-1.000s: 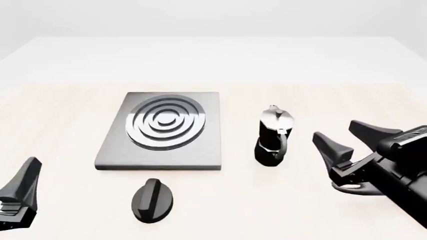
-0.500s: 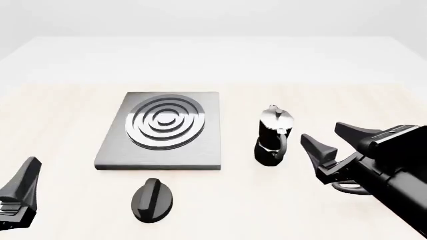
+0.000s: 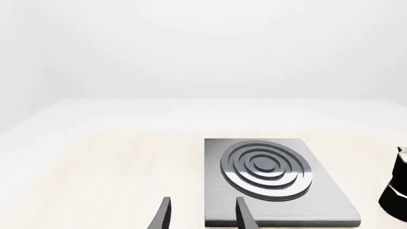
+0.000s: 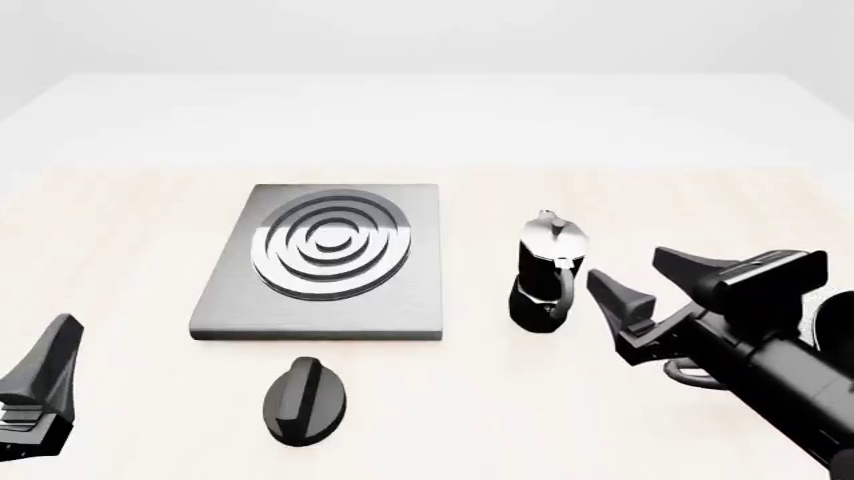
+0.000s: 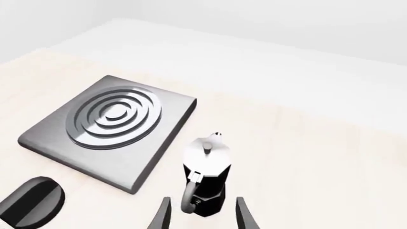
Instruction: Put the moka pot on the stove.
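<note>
The moka pot [image 4: 545, 271], black with a silver lid and curved handle, stands upright on the table to the right of the stove [image 4: 327, 260], apart from it. It also shows in the right wrist view [image 5: 207, 177], handle toward the camera, and at the edge of the left wrist view [image 3: 398, 188]. The stove shows there too [image 3: 273, 179] and in the right wrist view [image 5: 111, 125]. My right gripper [image 4: 643, 284] is open, just right of the pot, not touching it. My left gripper [image 4: 47, 375] is open at the front left, far from both.
A black oval knob [image 4: 304, 399] lies in front of the stove; it also shows in the right wrist view [image 5: 32, 202]. The pale wooden table [image 4: 120, 230] extends to the far side behind the stove.
My right gripper has moved left toward the moka pot, still open. The left arm, pot and stove have not moved.
</note>
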{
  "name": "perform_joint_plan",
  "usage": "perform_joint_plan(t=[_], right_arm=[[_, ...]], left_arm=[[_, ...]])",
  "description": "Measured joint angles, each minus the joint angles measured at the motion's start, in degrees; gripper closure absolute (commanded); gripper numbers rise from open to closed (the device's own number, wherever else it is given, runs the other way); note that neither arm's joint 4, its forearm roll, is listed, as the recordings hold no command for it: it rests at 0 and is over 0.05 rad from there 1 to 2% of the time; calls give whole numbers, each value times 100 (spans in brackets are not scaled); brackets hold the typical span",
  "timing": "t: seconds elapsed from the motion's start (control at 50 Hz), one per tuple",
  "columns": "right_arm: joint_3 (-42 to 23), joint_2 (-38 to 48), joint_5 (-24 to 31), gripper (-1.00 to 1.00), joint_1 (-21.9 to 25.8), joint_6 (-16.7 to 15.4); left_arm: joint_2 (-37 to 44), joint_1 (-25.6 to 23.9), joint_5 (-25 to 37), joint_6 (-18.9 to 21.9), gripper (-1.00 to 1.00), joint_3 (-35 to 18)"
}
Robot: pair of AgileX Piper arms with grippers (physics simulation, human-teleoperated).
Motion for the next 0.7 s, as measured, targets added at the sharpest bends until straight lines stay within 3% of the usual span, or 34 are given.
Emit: perform_joint_plan(t=[0.7], right_arm=[[-40, 759, -643, -100, 67, 103]], left_arm=[[0, 0, 0, 0, -100, 0]])
